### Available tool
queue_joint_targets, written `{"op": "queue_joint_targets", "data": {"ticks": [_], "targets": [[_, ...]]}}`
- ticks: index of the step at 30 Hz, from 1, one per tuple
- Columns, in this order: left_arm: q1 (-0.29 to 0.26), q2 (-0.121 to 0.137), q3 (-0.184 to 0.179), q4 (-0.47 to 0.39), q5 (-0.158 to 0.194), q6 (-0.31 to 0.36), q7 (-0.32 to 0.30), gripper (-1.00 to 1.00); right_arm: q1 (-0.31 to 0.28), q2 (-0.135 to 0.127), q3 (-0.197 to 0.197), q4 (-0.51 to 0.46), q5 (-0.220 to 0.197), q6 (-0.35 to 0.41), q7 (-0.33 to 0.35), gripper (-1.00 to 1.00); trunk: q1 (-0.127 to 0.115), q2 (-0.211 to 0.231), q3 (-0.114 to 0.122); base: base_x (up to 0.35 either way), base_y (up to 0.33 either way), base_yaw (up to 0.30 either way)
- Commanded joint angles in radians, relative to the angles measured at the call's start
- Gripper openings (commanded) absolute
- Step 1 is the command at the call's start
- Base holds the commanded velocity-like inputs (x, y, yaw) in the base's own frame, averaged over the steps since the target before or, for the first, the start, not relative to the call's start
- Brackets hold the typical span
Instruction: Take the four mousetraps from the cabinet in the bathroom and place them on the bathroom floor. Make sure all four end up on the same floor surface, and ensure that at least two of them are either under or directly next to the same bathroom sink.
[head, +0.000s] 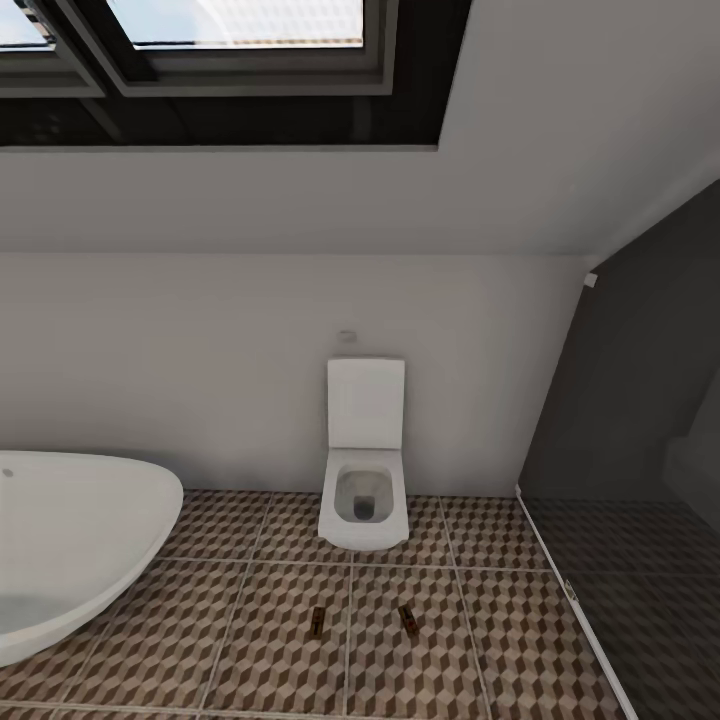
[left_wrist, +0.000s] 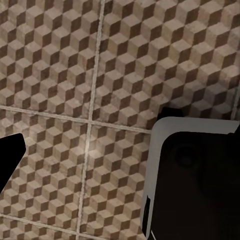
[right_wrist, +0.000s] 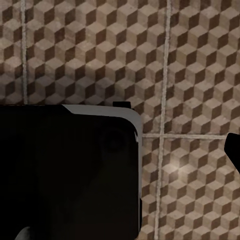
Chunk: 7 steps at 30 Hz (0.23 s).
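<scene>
Two small brown wooden mousetraps (head: 317, 621) (head: 407, 619) are lying on the cube-patterned tiled bathroom floor (head: 270, 650) before the white toilet (head: 365, 470); apparently two remain, and gripper states I cannot tell.

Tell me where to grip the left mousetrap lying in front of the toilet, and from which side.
Judging from the head view, come straight down on the left mousetrap and pinch its two long edges. It lies flat on the bathroom floor, long axis pointing toward the toilet, so no side gives clearance underneath. Detail is too small to locate its metal parts.
</scene>
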Motion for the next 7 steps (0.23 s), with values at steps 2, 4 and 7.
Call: {"op": "queue_joint_targets", "data": {"ticks": [2, 4, 7], "targets": [[-0.001, -0.001, -0.006, 0.003, 0.001, -0.005, 0.002, 1.0, -0.001, 0.0, 0.007, 0.001, -0.01, -0.003, 0.003, 1.0, 0.001, -0.002, -0.002, 0.0, 0.0, 0.0], [-0.001, 0.0, -0.006, 0.003, 0.001, -0.005, 0.002, 1.0, -0.001, 0.0, 0.007, 0.001, -0.01, -0.003, 0.003, 1.0, 0.001, -0.002, -0.002, 0.0, 0.0, 0.0], [-0.001, 0.0, -0.006, 0.003, 0.001, -0.005, 0.002, 1.0, -0.001, 0.0, 0.007, 0.001, -0.01, -0.003, 0.003, 1.0, 0.001, -0.002, -0.002, 0.0, 0.0, 0.0]]}}
